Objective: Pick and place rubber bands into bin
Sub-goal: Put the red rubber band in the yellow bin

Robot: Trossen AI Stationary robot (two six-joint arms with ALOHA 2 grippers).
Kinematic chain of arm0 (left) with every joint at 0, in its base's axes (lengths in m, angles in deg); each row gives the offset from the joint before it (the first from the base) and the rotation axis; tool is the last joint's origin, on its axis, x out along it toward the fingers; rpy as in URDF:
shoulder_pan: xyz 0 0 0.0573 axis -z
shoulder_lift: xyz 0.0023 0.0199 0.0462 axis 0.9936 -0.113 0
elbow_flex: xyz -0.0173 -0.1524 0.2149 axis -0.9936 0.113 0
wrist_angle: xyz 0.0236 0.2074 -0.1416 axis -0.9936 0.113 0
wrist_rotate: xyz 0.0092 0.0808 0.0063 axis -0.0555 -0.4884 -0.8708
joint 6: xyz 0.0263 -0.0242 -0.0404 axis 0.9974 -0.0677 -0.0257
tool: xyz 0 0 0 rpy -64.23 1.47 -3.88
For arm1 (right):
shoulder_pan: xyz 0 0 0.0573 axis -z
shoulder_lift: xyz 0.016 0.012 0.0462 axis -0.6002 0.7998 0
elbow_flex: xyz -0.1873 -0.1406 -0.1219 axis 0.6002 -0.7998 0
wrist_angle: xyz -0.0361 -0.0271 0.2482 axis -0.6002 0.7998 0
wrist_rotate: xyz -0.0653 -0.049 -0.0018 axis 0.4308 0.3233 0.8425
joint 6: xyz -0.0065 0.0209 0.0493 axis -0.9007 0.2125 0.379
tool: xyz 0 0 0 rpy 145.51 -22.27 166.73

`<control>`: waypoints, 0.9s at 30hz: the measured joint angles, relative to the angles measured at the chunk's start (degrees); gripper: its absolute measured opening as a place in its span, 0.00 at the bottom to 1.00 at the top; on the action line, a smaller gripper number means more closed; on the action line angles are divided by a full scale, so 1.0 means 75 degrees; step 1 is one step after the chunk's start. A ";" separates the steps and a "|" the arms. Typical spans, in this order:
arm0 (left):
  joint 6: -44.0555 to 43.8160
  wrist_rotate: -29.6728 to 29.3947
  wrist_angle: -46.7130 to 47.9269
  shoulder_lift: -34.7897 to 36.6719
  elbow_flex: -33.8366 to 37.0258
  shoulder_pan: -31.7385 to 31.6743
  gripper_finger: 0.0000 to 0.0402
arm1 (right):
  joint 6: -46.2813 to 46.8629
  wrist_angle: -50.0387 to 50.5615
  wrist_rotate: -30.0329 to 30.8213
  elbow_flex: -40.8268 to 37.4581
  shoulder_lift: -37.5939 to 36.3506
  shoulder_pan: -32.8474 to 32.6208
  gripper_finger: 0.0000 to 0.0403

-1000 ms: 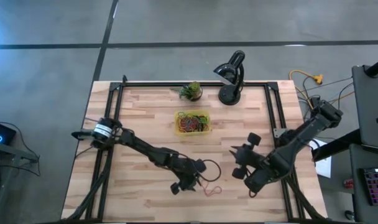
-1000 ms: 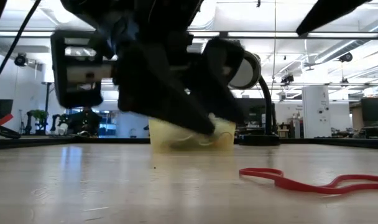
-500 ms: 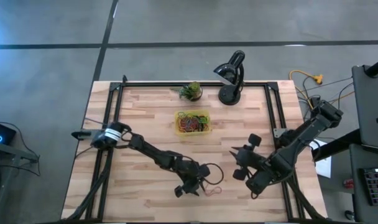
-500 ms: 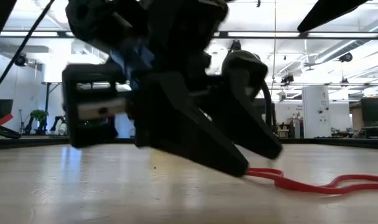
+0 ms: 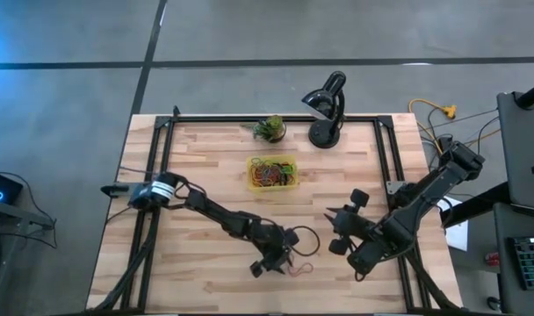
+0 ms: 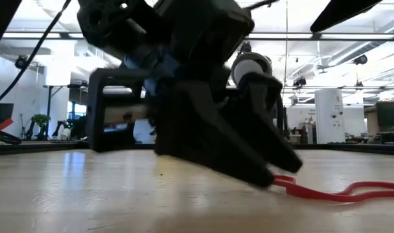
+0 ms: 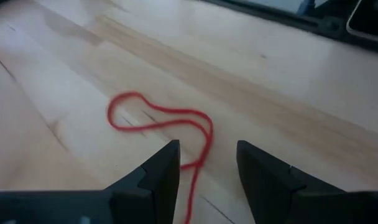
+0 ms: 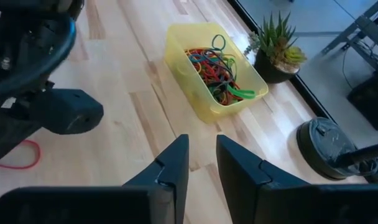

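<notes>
A red rubber band [image 7: 158, 121] lies flat and loose on the wooden table near its front edge [image 5: 300, 268]. My left gripper [image 7: 204, 165] is open and low over the table. Its two fingers stand on either side of the band's near end, and in the low view their tips [image 6: 278, 173] are at the band's left end [image 6: 326, 191]. The yellow bin [image 8: 189, 81] holds several coloured rubber bands [image 8: 217, 65] and stands at mid-table toward the far edge [image 5: 295, 173]. My right gripper [image 8: 201, 162] waits, slightly open, above the table's right part [image 5: 333, 224], with nothing between its fingers.
A small potted plant [image 5: 270, 129] and a black desk lamp [image 5: 327, 110] stand at the far edge behind the bin. A black cable loop [image 5: 304, 239] hangs beside my left gripper. Bare wood lies between the bin and the red band.
My left gripper has sunk toward the table and moved toward the table's right edge. It has come up to the red band's end and now hides the bin in the low view. It has stayed open. The band has not moved.
</notes>
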 joint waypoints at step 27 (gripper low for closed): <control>-0.0650 -0.0011 0.0159 -0.0224 0.0023 -0.0245 0.10 | -0.0029 -0.0116 -0.0006 0.0023 0.0003 0.0000 0.17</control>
